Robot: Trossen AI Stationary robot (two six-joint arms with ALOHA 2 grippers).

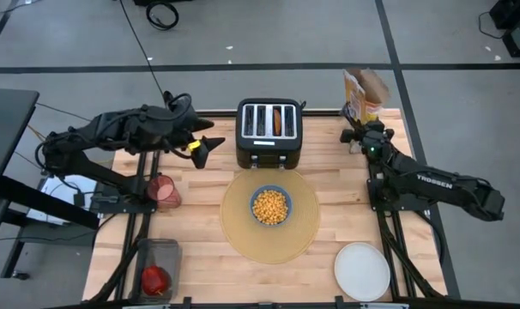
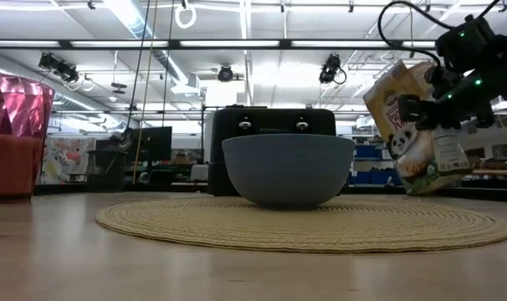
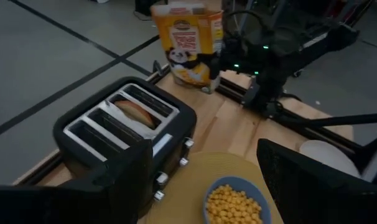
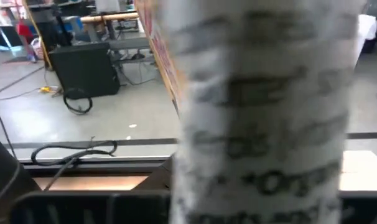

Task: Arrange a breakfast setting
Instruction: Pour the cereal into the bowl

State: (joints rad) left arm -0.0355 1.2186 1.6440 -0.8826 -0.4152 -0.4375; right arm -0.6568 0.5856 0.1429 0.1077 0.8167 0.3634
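1. The surface (image 1: 208, 266) carries the whole setting; the large round tan placemat (image 1: 307, 225) lies at its middle, just in front of the black toaster (image 1: 269, 130), as the base the rest gathers on.
2. The cereal box (image 1: 364, 94) is tilted at the far right corner with its top torn open, probably put back out of the way; the right tool (image 1: 356, 136) is right at its side, and whether it grips the box I cannot tell.
3. The white round plate (image 1: 362, 271) waits near the right front edge, off the mat.
4. The small blue bowl (image 1: 270, 206) sits mid-mat, filled with cereal.
5. The left tool (image 1: 210, 148), fingers apart and empty, hovers beside the toaster, likely aimed at the bagel (image 1: 278, 121) in a slot.
6. The pink translucent cup (image 1: 164, 190) and red apple (image 1: 154, 279) stay at the left.
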